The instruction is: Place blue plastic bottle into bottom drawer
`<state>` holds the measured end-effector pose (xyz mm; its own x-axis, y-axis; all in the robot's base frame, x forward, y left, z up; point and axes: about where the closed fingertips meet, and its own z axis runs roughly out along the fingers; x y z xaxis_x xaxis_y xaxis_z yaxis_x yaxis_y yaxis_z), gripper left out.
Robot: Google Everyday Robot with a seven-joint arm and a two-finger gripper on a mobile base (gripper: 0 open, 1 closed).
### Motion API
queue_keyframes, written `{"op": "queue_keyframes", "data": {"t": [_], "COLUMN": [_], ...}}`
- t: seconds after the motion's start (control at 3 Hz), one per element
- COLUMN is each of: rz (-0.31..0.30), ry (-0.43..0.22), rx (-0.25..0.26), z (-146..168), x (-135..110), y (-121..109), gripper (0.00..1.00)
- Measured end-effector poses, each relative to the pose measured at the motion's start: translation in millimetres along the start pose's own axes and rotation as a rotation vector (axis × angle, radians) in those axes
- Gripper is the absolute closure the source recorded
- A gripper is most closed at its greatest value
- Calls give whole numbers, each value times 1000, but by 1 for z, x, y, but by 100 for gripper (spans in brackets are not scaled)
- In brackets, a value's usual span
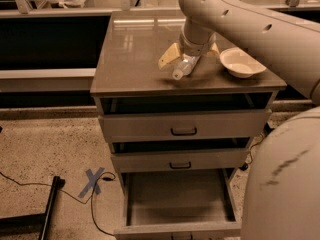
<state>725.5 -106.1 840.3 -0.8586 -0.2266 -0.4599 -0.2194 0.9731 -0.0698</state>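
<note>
The blue plastic bottle (182,67) lies on the cabinet top (130,59), clear with a white cap pointing to the front. My gripper (189,59) comes down from the upper right and sits right over it. Its cream fingers (168,57) are spread to either side of the bottle, wider than the bottle, so it is open around it. The bottom drawer (175,229) is pulled out below, a wide grey box with nothing showing inside.
A cream round bowl (241,63) stands just right of the gripper. The two upper drawers (183,126) with black handles are slightly open. My arm and body fill the right side. A blue tape cross (93,181) and cables lie on the floor at the left.
</note>
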Motion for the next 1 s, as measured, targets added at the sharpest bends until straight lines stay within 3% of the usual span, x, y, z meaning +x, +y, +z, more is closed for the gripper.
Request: {"op": "queue_keyframes", "data": {"t": [0.67, 1.0], "rz": [-24, -30], "ry": [-38, -36], "rx": [-16, -30], "z": [12, 21], "x": [-16, -23], "y": [5, 6], "gripper": [0, 19]}}
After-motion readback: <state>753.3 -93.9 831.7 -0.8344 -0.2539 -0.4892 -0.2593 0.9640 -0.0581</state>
